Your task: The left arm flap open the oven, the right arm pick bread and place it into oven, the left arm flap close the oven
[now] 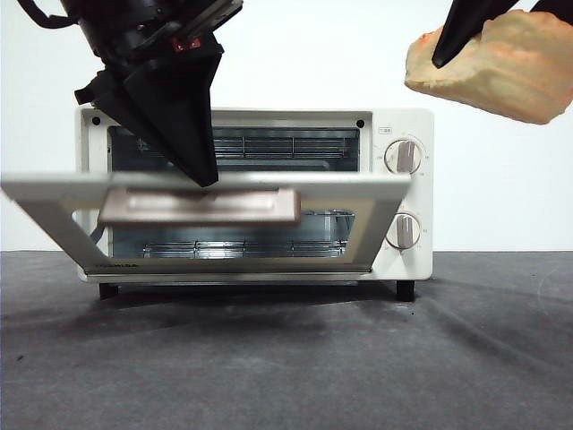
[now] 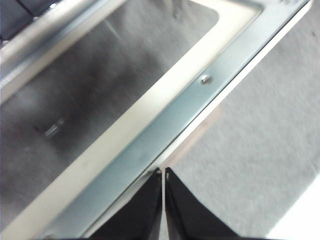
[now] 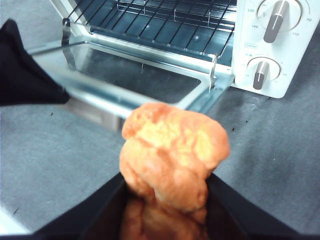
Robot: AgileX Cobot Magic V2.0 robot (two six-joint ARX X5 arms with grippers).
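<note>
1. The oven sits mid-frame, its door hanging half open.
2. The left gripper, jaws together, presses the door's upper edge.
3. The right gripper, upper right, clamps the bread.

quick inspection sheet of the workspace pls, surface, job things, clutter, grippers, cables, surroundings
surface: dark grey table, a few small specks
oven: door swung down about halfway, wire rack bare
bread: in the air, outside the oven, on its knob side
clutter: nothing seen
left gripper: jaws together, tips at the door's front edge
right gripper: shut on the bread
cables: black loop on the arm above the door
surroundings: plain white wall
</note>
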